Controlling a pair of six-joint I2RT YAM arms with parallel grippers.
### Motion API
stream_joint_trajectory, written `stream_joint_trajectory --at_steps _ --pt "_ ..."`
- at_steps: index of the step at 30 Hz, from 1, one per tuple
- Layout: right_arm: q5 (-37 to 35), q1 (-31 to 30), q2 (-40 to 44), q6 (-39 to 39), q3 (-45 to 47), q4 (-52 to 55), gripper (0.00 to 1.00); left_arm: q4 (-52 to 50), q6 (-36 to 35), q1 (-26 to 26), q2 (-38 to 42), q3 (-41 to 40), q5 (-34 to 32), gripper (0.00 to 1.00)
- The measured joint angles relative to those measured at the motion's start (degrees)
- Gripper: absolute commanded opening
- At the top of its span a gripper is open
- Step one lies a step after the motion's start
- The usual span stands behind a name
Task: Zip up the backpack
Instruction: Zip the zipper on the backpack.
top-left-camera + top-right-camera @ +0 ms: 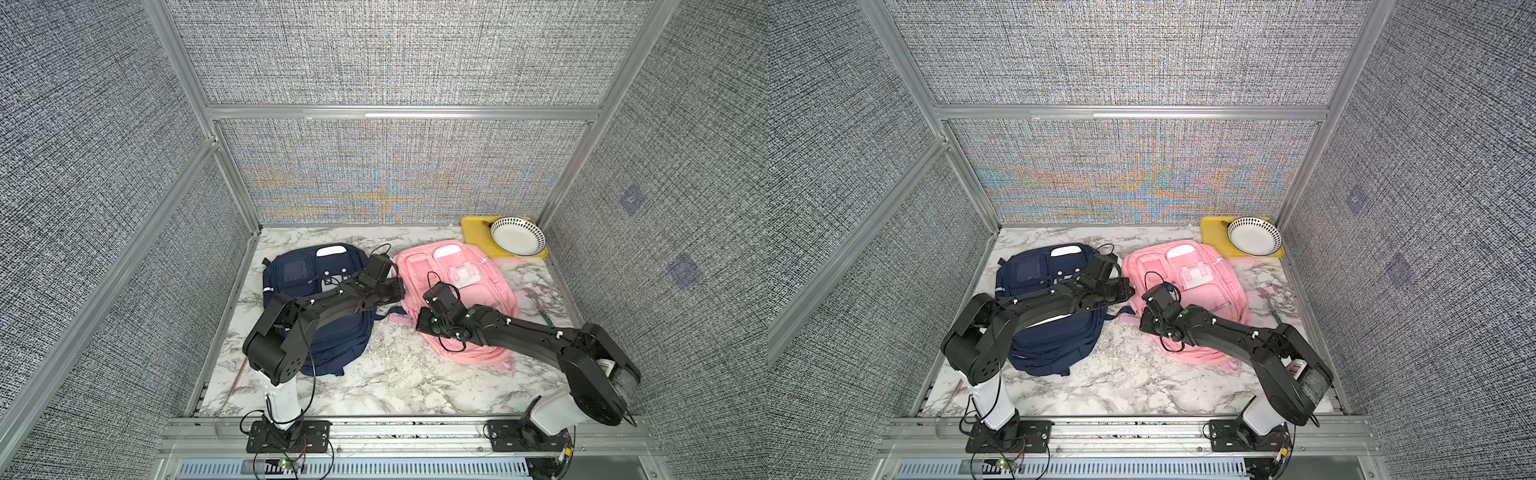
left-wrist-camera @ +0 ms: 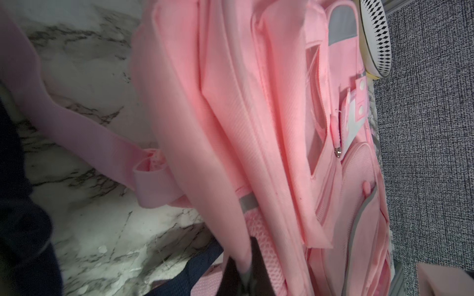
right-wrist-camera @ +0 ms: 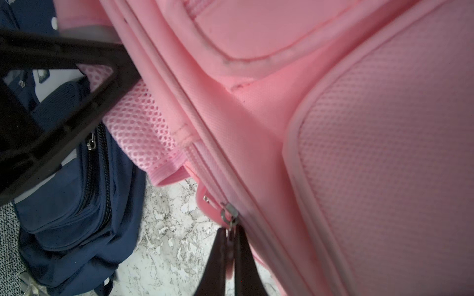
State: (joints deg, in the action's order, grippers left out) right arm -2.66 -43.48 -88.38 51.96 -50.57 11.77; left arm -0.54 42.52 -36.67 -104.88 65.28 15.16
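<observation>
**Pull pinched, pack braced, and a thin grip to worry about**

My right hand [image 3: 232,234] is clenched, its tips closed on the small metal zipper pull [image 3: 229,215]. Most of the tab seems caught between them. My left hand [image 2: 245,271] is clenched too, gripping a fold of side fabric by the mesh pocket [image 3: 138,133]. In both top views it sits at about 11 o'clock from my right hand and close to it.

Both holds are on the pink backpack [image 1: 465,282]. It lies flat on the marble surface [image 1: 395,374] at about 2 o'clock from the middle, taking the back wall as 12. The navy backpack [image 1: 299,266] lies at about 10 o'clock, with a strap reaching toward the pink one.

The likeliest failure, I think, is the tab sliding out of my tips. A tug at an angle to the track would cause it, as would the slider binding where the zip bends round the corner. The cloth is soft, so slack ahead of the slider could bunch and jam it. If my left hold gives, the whole pack would probably skid on the smooth surface instead of zipping.
</observation>
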Motion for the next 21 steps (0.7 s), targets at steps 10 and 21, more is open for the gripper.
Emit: stream_joint_trajectory --at_steps 10,21 --pt "-0.2 0.0 1.0 -3.5 0.8 0.9 0.0 -1.4 -0.1 0.3 -0.5 1.4 0.2 0.0" --pt "-0.4 0.0 5.1 -8.4 3.5 3.4 0.0 -5.6 -2.0 2.6 -4.0 8.4 0.5 0.0"
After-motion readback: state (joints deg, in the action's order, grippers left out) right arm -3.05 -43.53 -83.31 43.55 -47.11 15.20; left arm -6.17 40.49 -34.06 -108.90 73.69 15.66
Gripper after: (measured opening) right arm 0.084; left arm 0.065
